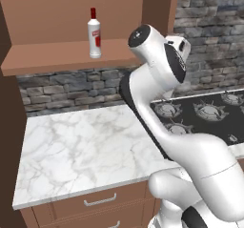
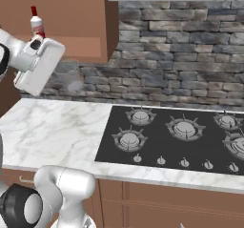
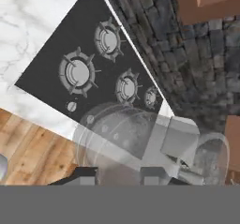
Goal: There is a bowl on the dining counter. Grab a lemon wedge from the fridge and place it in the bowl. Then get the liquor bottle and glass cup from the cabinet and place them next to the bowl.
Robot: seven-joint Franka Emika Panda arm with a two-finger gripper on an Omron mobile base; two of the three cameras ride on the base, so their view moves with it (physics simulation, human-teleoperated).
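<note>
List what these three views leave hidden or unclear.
- Tool: in the hand view its tips sit at the bottom edge behind the glass cup, so the finger contact is unclear.
- Liquor bottle: in the right base view its lower body is hidden by the white hand.
- Stove: cut off by the right edge in both base views.

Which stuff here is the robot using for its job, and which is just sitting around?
For the job:
- small clear-white bottle with red cap
- clear greyish glass cup, between the gripper fingers
- brown wooden wall cabinet

Just there:
- black stove
- white marble counter
- grey stone wall
</note>
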